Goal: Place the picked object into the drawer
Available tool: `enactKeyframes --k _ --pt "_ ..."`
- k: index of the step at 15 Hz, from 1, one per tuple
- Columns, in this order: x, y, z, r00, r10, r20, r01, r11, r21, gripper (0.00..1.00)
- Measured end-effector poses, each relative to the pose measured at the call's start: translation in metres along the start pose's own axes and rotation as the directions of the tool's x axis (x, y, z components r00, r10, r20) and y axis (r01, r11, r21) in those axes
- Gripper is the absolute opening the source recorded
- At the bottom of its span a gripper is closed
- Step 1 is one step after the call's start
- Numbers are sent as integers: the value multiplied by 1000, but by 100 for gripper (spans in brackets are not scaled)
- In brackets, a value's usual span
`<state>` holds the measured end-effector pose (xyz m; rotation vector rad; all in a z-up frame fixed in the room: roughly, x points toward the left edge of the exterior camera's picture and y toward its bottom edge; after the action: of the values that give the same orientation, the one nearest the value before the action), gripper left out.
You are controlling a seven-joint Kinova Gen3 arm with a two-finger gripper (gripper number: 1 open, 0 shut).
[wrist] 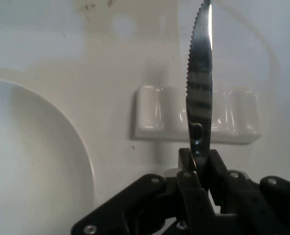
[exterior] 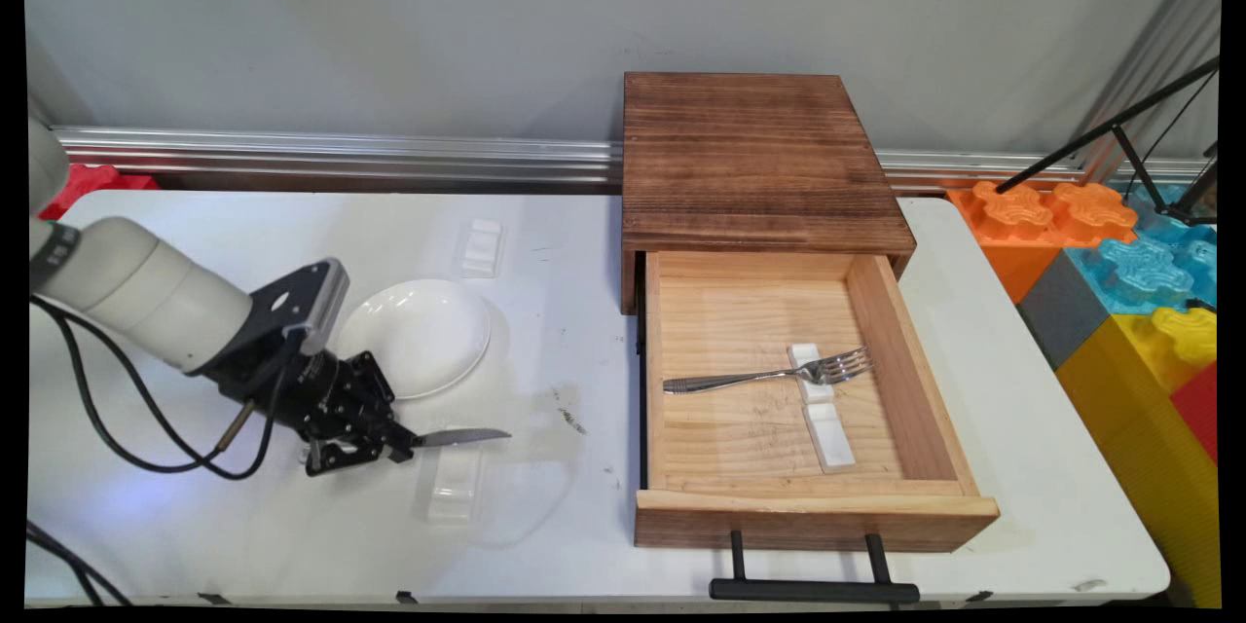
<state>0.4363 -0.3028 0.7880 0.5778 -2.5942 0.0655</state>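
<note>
**Ana:** Low over the table's left half, the gripper has its fingers clenched on a knife, whose blade sticks out sideways toward the drawer. That is what the main view gives.

**Ben:** From the hand view the gripper pinches the knife edge-on between its two fingers. You can see the blade's serrated edge there, which the main view does not show.

**Ana:** Below the blade lies a white cutlery rest. From above it looks pale against the table and hard to make out.

**Ben:** Closer up, the rest is plain: a small ridged white block lying crosswise behind the blade. Whether the knife touches it I cannot tell. A white plate curves in at the left.

**Ana:** The main view shows that plate whole, just beyond the gripper, and a second white rest farther back near the wall.

**Ben:** None of the right side shows from the hand.

**Ana:** Over there stands a dark wooden box with its light wooden drawer pulled open, black handle toward the camera. Inside, a fork lies with its tines resting on one white rest, and another white rest lies just beside that. Coloured foam blocks sit past the table's right end.
</note>
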Motion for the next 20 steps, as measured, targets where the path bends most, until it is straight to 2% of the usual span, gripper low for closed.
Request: enactKeyframes --k 5,11,17,20 --pt "33 -5 -26 1000 -16 -25 17 1000 17 0" --pt "85 -8 -51 998 -30 -56 32 998 45 0" --pt "133 -8 -63 995 -34 -93 40 998 58 0" --pt "165 -7 -65 992 -40 -118 48 997 67 0"
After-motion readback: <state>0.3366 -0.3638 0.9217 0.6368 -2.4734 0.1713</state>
